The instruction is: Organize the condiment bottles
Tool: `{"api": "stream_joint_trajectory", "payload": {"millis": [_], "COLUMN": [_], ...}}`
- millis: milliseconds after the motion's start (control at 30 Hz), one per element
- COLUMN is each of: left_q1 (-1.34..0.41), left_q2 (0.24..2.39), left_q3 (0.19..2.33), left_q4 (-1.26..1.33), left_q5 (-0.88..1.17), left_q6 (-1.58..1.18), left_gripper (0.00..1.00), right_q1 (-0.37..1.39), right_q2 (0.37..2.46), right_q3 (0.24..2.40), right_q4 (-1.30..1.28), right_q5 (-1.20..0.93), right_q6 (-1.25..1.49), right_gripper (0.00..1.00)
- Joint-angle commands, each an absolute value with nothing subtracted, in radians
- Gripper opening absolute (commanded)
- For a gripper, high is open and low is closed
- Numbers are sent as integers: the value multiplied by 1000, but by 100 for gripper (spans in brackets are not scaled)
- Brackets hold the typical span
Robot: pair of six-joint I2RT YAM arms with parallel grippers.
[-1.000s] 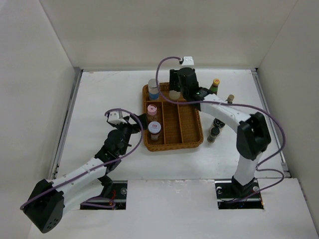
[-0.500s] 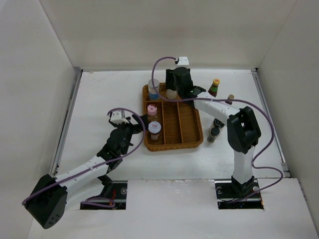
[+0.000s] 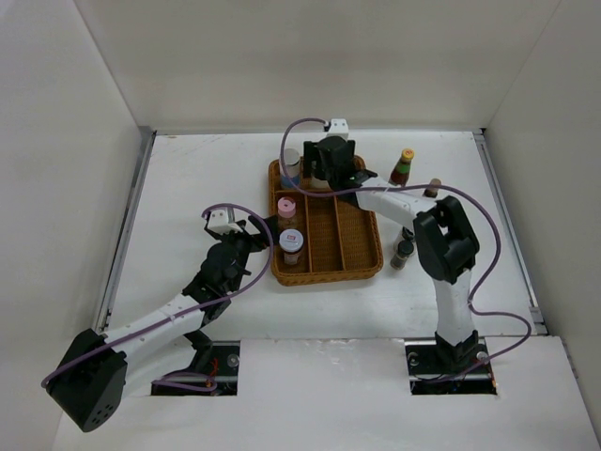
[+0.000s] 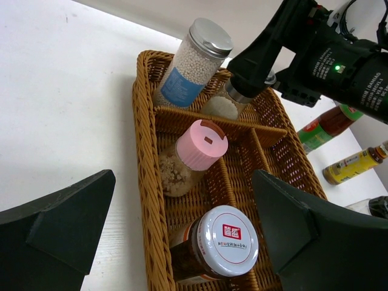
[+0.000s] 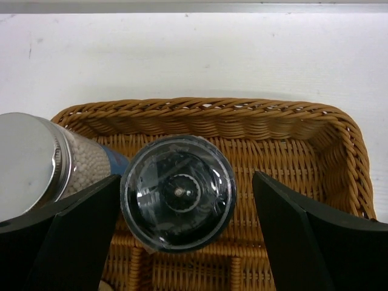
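A brown wicker tray (image 3: 362,246) holds several condiment bottles. A grey-capped, blue-label bottle (image 3: 290,167) (image 5: 30,160) leans in the back left corner. Beside it stands a jar with a dark clear lid (image 5: 177,200). My right gripper (image 3: 327,171) (image 5: 186,185) hangs open straight over this jar; its left finger is close against the lid and its right finger is well apart. A pink-lidded jar (image 4: 200,142) and a white-lidded jar (image 4: 227,241) stand in the left compartment. My left gripper (image 3: 246,240) (image 4: 183,200) is open at the tray's near left, holding nothing.
To the right of the tray, on the table, stand a red-and-green bottle (image 3: 405,166), a slim yellow-label bottle (image 3: 432,188) and dark sauce bottles (image 3: 404,249). White walls close the table on three sides. The tray's middle and right compartments (image 3: 349,230) show bare wicker.
My right gripper has opened and let go of the dark-lidded jar, which now stands in the tray's back row; that arm swung slightly left. The left arm barely moved.
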State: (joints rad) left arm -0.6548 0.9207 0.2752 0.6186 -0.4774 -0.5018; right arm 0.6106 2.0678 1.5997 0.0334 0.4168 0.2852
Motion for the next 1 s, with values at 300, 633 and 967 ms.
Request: {"api": "stream_joint_trajectory", "payload": {"millis": [300, 633, 967], "left_q1": [-654, -656, -653], "left_q2": [922, 973, 976], "left_q3": [279, 285, 285], "left_q4": [680, 698, 703], "left_q5": [-472, -468, -462], "left_q6": [-509, -511, -511], "left_gripper": [99, 99, 99], "right_q1": [501, 348, 288], "right_q2": [1591, 1535, 1644], "right_q3": [1428, 1298, 1324], "right_q4": [65, -63, -77], "right_q5": [405, 559, 479], "right_q6": [282, 252, 261], "right_gripper": [92, 92, 82]}}
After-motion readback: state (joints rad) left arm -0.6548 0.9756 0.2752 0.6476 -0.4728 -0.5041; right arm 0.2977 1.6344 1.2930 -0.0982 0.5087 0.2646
